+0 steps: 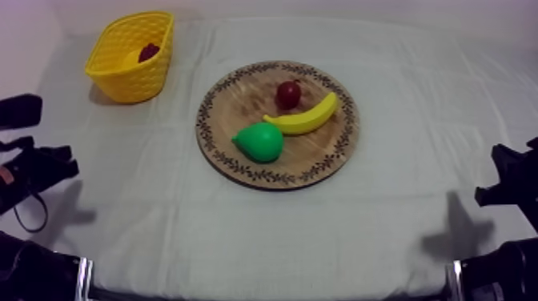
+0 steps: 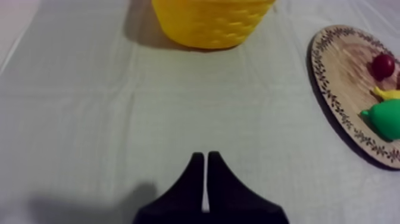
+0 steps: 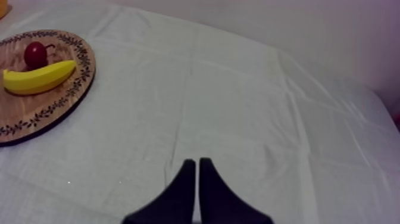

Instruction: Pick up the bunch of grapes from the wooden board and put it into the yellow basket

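The board [image 1: 240,98] sat mid table [image 1: 400,200], with the basket [image 1: 132,80] behind it to the left and the bunch of grapes [image 1: 149,52] inside. On the board: small red fruit [image 1: 288,94] at back, banana [image 1: 304,120] just in front, pear [image 1: 260,142] front-left at the banana's end.

Yellow banana [image 1: 304,118] lies curved, one end against the green pear [image 1: 260,141]. Small red fruit [image 1: 288,94], stemmed, sits just beside the banana's inner curve. Creased grey-white cloth [image 1: 400,208] underneath.

Lab-style test bench: cloth-covered table [image 1: 400,208], bare wall [image 3: 297,24].
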`<control>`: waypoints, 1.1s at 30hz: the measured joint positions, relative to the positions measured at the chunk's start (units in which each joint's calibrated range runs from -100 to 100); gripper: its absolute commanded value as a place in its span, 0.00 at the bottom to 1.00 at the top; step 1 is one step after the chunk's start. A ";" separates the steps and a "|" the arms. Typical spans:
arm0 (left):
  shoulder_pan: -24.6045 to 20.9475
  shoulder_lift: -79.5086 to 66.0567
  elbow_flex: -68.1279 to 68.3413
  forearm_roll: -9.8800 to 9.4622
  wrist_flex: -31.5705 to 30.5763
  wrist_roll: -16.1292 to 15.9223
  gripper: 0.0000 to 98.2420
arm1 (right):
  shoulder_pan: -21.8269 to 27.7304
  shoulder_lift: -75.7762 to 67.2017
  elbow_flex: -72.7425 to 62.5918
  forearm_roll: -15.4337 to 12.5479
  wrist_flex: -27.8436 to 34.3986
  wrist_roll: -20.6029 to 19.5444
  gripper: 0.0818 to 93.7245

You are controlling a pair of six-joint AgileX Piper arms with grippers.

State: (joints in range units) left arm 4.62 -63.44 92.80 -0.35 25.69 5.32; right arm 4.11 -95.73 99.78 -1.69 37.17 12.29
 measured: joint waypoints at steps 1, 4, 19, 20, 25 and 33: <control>0.05 -1.47 1.31 0.35 -0.34 -0.48 0.00 | 0.00 0.00 0.00 0.00 0.00 0.00 0.00; 0.05 -6.85 4.65 0.35 -0.49 -1.70 0.00 | 0.00 0.00 0.00 0.00 0.00 0.00 0.00; 0.64 -28.90 7.04 -1.31 3.57 -1.07 0.00 | 0.00 0.00 0.00 0.00 0.00 0.00 0.00; 0.65 -29.57 7.04 -1.31 3.57 -0.75 0.00 | 0.00 0.00 0.00 0.00 0.00 0.00 0.00; 0.50 -32.94 7.04 -1.42 4.14 2.15 0.00 | 0.00 0.00 0.00 0.00 0.00 0.00 0.00; 0.17 -36.22 7.04 -1.49 4.96 5.44 0.00 | 0.00 0.00 0.00 0.00 0.00 0.00 0.00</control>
State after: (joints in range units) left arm 4.80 -99.65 99.84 -1.84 30.65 10.76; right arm 4.11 -95.73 99.78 -1.69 37.17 12.29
